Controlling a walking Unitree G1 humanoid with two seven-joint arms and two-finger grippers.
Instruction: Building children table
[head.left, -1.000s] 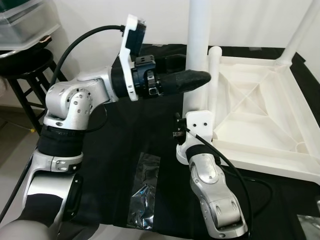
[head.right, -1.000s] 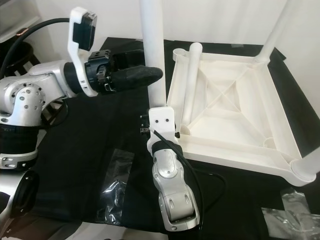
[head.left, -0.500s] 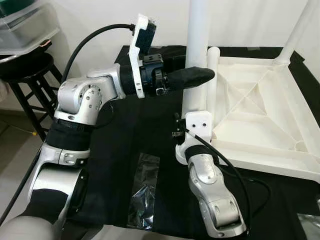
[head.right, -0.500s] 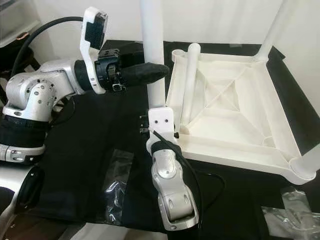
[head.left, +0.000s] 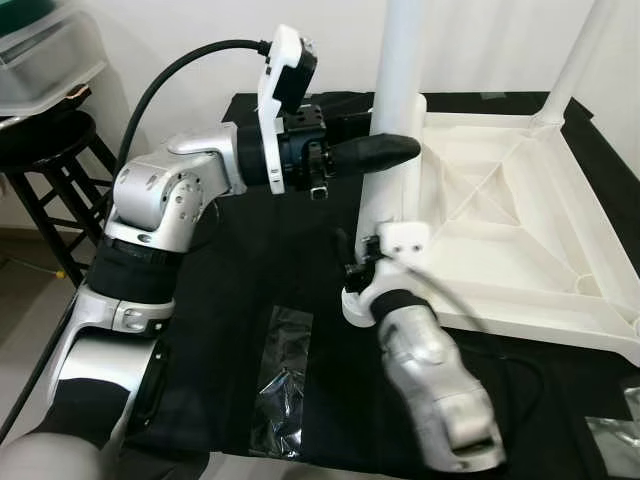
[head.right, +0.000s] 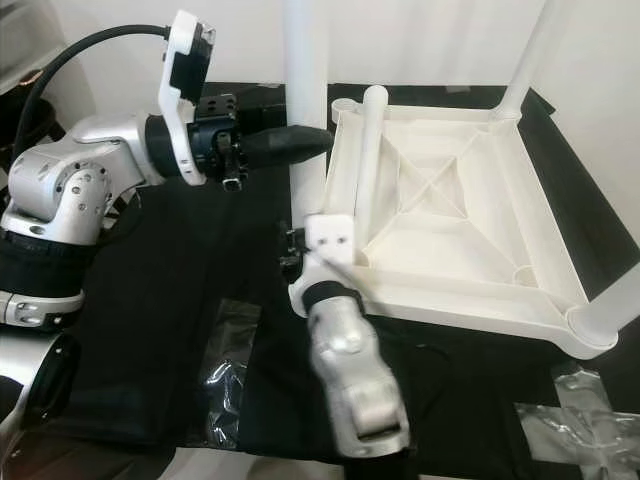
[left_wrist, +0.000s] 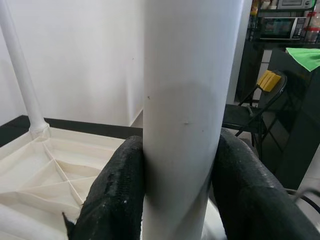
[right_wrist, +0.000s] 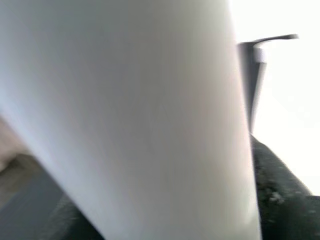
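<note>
The white table top lies upside down on a black cloth. An upright white leg stands at its near left corner. My left gripper is shut on this leg at mid height, and its black fingers press both sides of the leg in the left wrist view. My right gripper sits low at the same leg's base, hidden behind its white wrist bracket. The right wrist view is blurred, with the leg up against a black finger. A loose leg lies inside the top.
Two more legs stand upright at the far corner and the near right corner. Clear plastic bags lie on the cloth at front left and front right. A black stool with a plastic bin stands to the left.
My right forearm is now blurred and has shifted slightly at the leg's base. The left gripper has kept its hold on the leg. The camera has moved a little.
</note>
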